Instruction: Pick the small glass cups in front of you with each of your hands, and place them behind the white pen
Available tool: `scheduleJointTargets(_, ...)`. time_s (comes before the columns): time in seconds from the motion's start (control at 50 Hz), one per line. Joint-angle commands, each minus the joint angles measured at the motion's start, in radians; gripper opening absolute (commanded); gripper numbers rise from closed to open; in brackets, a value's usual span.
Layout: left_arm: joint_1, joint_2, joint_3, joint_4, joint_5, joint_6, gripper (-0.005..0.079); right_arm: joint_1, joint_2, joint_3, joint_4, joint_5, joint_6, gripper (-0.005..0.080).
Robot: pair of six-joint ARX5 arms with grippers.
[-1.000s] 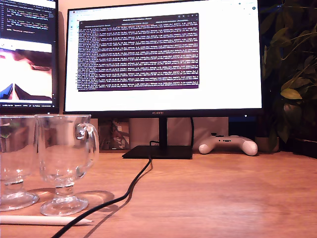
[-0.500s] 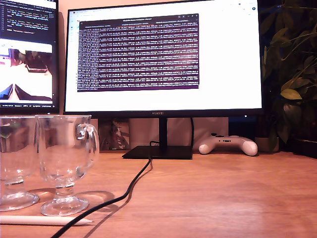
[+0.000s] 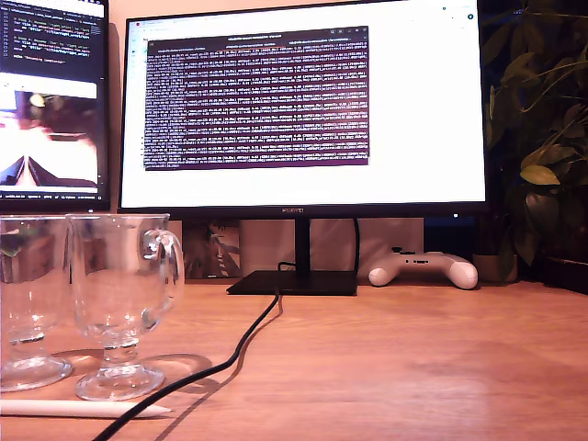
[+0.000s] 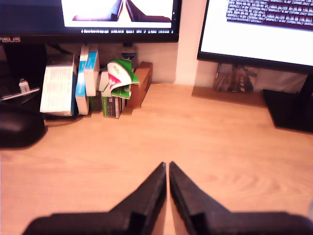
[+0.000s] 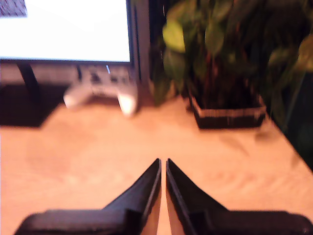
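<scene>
In the exterior view, two small glass cups stand on the wooden desk at the exterior view's left: one whole cup (image 3: 119,276) with its handle toward the monitor stand, and a second cup (image 3: 28,276) cut off by the frame edge. The white pen (image 3: 73,408) lies flat just in front of their feet. Neither arm shows in the exterior view. My first gripper (image 4: 167,165) is shut and empty above bare desk. My second gripper (image 5: 163,161) is also shut with nothing in it. No cup or pen appears in either wrist view.
A black cable (image 3: 248,340) runs from the monitor stand (image 3: 294,281) past the cups and over the pen. A white game controller (image 3: 423,268) and a plant (image 3: 542,138) sit at the exterior view's right. Boxes (image 4: 93,81) line the wall ahead of my first gripper; a plant pot (image 5: 227,115) stands ahead of my second.
The cups, pen and cable have stayed put. Only the small picture on the monitor at the exterior view's left has shifted.
</scene>
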Motion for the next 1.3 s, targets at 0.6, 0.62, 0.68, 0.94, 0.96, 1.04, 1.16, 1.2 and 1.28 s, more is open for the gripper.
scheduleJointTargets(0.6,0.001,-0.146,-0.095,-0.081,0.0,0.012,-0.0019,-0.159,-0.139,-0.103,-0.099,-0.159,0.003,-0.0008)
scheduleJointTargets(0.62,0.001,-0.145,-0.097,-0.081,0.0,0.011,-0.0019,-0.159,-0.146,-0.106,-0.103,-0.159,0.003,-0.0008)
scheduleJointTargets(0.68,0.001,-0.145,-0.099,-0.077,-0.007,0.011,-0.0019,-0.158,-0.172,-0.116,-0.113,-0.159,0.003,-0.0008)
scheduleJointTargets(0.94,0.001,-0.145,-0.112,-0.055,-0.014,0.013,-0.0019,-0.158,-0.251,-0.144,-0.154,-0.166,-0.013,-0.0008)
scheduleJointTargets(0.96,0.001,-0.145,-0.112,-0.055,-0.014,0.013,-0.0019,-0.157,-0.253,-0.144,-0.154,-0.167,-0.014,-0.0008)
scheduleJointTargets(1.04,0.001,-0.145,-0.114,-0.058,-0.013,0.016,-0.0019,-0.157,-0.257,-0.144,-0.154,-0.167,-0.012,-0.0008)
scheduleJointTargets(1.16,0.0,-0.145,-0.114,-0.06,0.008,0.023,-0.0019,-0.157,-0.257,-0.144,-0.154,-0.167,-0.003,-0.0008)
scheduleJointTargets(1.2,0.0,-0.145,-0.114,-0.061,0.02,0.023,-0.0019,-0.157,-0.257,-0.144,-0.154,-0.168,0.005,-0.0008)
scheduleJointTargets(1.28,-0.006,-0.145,-0.114,-0.062,0.05,0.024,-0.0019,-0.157,-0.257,-0.144,-0.154,-0.171,0.035,-0.0008)
